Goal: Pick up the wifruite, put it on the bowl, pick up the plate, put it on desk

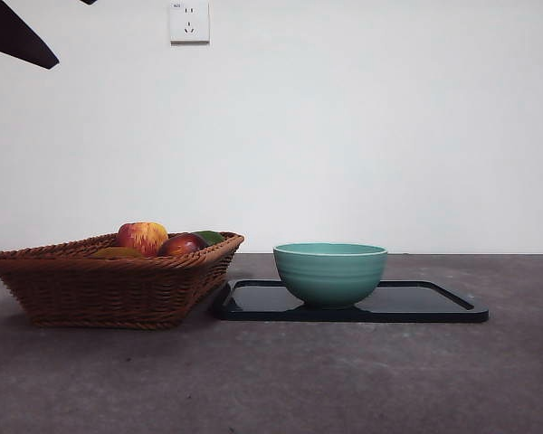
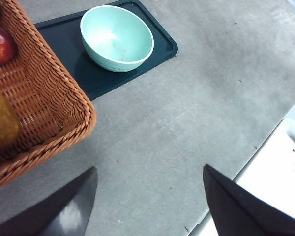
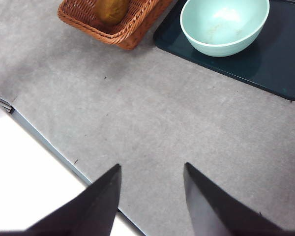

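Desk (image 1: 271,380): bare in front.
Wicker basket (image 1: 109,285): beside the tray.
Dark tray (image 1: 434,303): carries the bowl (image 1: 330,271), which sits empty.
Wifruite (image 3: 110,10): lies in the basket near the rim; reach from above, clear of the weave.
Left gripper (image 2: 147,196) and right gripper (image 3: 152,191): you have both partly open, holding nothing, above the desk.

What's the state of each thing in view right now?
wifruite: lying in the basket, untouched.
bowl: upright on the tray, empty.
tray: flat on the desk, beside the basket.
basket: on the desk, holds the fruit.
apple: in the basket.
dark red fruit: in the basket.
desk: bears the basket and tray.
left gripper: jaws open, above the desk, holding nothing.
right gripper: jaws open, above the desk, holding nothing.
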Action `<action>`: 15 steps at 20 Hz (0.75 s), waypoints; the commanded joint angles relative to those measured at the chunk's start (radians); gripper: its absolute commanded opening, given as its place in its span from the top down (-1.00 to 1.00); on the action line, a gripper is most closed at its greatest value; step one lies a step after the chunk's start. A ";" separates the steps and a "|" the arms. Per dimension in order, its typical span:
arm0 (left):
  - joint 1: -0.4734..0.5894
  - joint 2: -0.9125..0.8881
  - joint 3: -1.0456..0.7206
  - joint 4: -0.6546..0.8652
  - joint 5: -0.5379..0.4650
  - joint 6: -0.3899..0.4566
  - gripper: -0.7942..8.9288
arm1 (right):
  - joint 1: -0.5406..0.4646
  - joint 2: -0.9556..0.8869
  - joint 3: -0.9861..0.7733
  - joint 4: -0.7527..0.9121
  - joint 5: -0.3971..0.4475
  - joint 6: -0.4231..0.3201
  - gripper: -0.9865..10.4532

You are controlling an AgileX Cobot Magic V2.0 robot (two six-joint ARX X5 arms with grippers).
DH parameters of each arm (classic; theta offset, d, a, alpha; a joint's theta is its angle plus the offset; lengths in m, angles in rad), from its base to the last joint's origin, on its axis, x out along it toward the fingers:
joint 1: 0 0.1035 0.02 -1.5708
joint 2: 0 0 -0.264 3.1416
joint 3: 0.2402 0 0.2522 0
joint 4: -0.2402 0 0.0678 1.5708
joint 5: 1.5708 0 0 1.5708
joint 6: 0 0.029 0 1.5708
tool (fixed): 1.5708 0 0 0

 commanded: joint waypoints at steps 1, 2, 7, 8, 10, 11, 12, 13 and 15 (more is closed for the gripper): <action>-0.005 0.006 0.011 0.008 0.009 0.016 0.13 | 0.005 0.006 0.008 0.007 0.000 -0.008 0.47; -0.005 0.006 0.011 0.008 0.009 0.016 0.13 | 0.005 0.006 0.008 0.007 0.000 -0.007 0.47; -0.005 0.006 0.011 0.008 0.009 0.016 0.13 | 0.005 0.007 0.008 0.022 0.001 0.065 0.47; -0.005 0.006 0.011 0.008 0.009 0.016 0.13 | 0.005 0.013 0.009 0.054 0.003 0.101 0.46; -0.005 0.006 0.011 0.009 0.009 0.016 0.13 | 0.004 0.036 0.013 0.134 0.010 0.167 0.38; -0.005 0.006 0.011 0.009 0.009 0.016 0.13 | 0.004 0.055 0.021 0.160 0.029 0.186 0.36; -0.005 0.006 0.011 0.009 0.009 0.016 0.13 | 0.004 0.088 0.035 0.186 0.065 0.196 0.36; -0.005 0.006 0.011 0.009 0.009 0.016 0.13 | 0.003 0.122 0.054 0.197 0.089 0.196 0.36; -0.005 0.006 0.011 0.010 0.009 0.016 0.13 | -0.004 0.220 0.114 0.203 0.137 0.189 0.36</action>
